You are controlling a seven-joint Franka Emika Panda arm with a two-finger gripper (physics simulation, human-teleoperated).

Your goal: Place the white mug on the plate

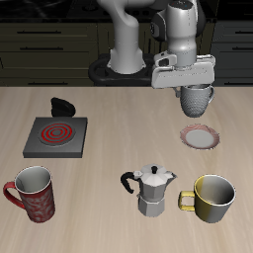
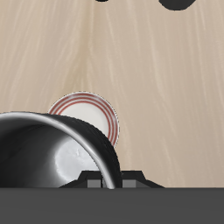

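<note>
The white mug (image 1: 198, 100) is a whitish-grey speckled mug held in the air in my gripper (image 1: 194, 91), which is shut on its rim. It hangs above and slightly behind the plate (image 1: 202, 137), a small white plate with a pinkish-red rim on the table. In the wrist view the mug's dark inside (image 2: 54, 159) fills the near field and covers part of the plate (image 2: 89, 116) below it. The mug does not touch the plate.
A yellow mug (image 1: 211, 196) and a metal moka pot (image 1: 151, 188) stand near the table's front edge. A red patterned mug (image 1: 33, 192) stands at the front corner. A dark square burner with red rings (image 1: 56, 135) and a small black object (image 1: 62, 106) lie farther off.
</note>
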